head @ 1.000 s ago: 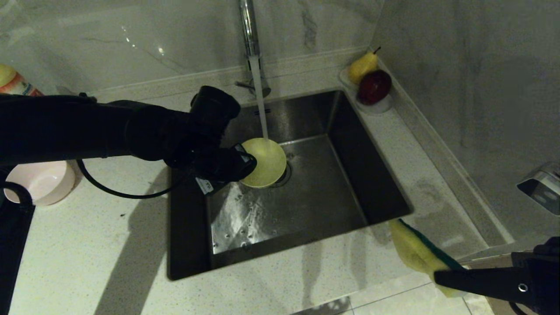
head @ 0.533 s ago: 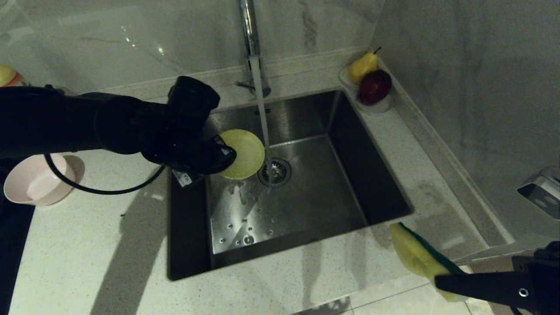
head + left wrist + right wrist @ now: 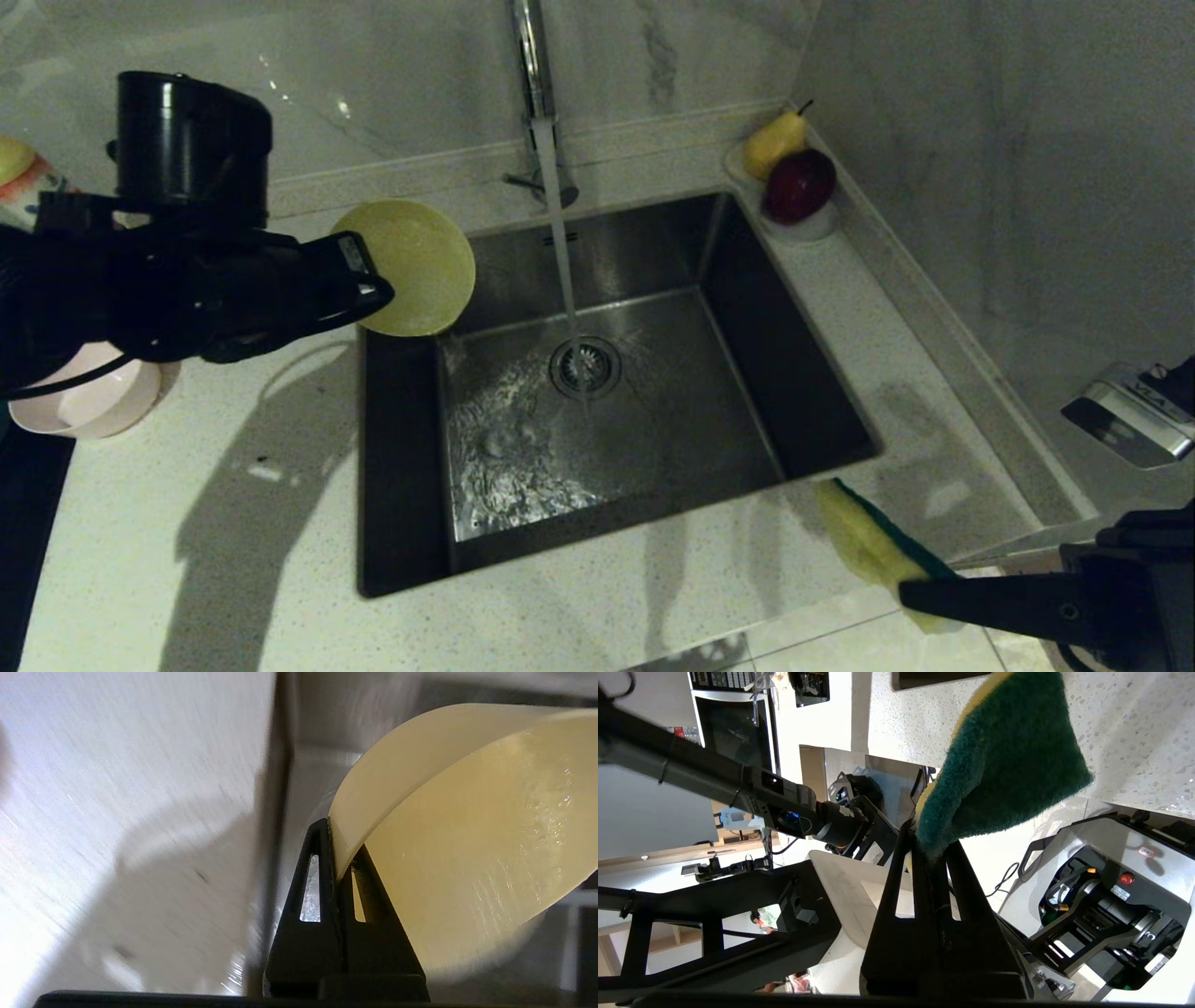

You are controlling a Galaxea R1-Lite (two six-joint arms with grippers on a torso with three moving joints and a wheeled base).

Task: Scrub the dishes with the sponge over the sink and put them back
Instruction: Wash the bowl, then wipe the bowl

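Since a second ago your left hand has carried the yellow bowl out of the water stream, up and to the sink's far-left corner, over the surface. Nearest you, your right hand hangs off the sink's near-right corner, clenched on the sponge, green side away from the basin. Further out, the left hand pinches the bowl's rim, with the bowl tilted on edge. The pink bowl sits on the surface under that arm. Water runs from the faucet into the drain strainer.
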